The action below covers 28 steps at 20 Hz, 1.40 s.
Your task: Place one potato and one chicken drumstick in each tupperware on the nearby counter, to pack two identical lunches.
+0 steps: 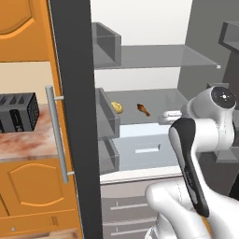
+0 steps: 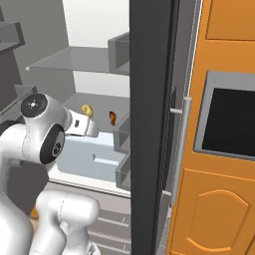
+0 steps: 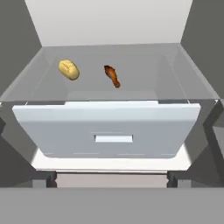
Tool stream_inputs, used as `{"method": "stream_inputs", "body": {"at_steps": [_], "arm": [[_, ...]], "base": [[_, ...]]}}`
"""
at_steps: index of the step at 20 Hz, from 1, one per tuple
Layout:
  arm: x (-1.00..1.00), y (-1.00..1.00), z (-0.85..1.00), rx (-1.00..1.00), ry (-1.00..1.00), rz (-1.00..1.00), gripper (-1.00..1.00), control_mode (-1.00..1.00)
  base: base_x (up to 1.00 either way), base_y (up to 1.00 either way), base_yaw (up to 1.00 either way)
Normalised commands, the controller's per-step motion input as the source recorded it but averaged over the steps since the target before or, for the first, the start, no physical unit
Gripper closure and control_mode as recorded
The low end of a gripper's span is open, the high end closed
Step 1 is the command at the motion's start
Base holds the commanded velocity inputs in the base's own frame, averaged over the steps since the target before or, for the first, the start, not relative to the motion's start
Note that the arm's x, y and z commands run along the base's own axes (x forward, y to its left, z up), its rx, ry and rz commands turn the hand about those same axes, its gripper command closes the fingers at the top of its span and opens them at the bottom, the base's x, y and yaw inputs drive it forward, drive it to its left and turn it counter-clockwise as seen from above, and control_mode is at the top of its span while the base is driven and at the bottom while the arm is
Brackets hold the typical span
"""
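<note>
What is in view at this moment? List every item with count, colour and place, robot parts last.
potato: one, yellow, middle fridge shelf, left of the drumstick.
chicken drumstick: one, reddish-brown, same shelf, apart from the potato.
fridge drawer: one, pale blue-white, closed, under that shelf.
fridge doors: two, dark grey, standing open.
toaster: one, black, on the counter.
oven: one, dark window, set in orange cabinets.
tool: one, white, at the fridge opening, open, empty.
</note>
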Motion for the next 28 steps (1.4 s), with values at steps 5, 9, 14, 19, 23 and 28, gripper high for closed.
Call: {"method": "stream_inputs", "body": {"at_steps": [5, 9, 14, 19, 23, 28], "arm": [[0.58, 0.11, -0.06, 0.0, 0.0, 0.0, -1.0, -1.0], [0.51, 0.23, -0.01, 0.0, 0.03, 0.02, -1.0, -1.0], [0.4, 0.1, -0.02, 0.0, 0.04, 0.07, -1.0, -1.0], [0.27, 0.04, -0.15, -0.02, -0.02, 0.14, -1.0, -1.0], [0.21, 0.11, -0.22, -0.05, -0.05, 0.15, -1.0, -1.0], [0.26, 0.19, -0.09, -0.04, -0.01, 0.13, -1.0, -1.0]], "base": [[0.0, 0.0, 0.0], [0.0, 0.0, 0.0], [0.0, 0.0, 0.0], [0.0, 0.0, 0.0], [0.0, 0.0, 0.0], [0.0, 0.0, 0.0]]}}
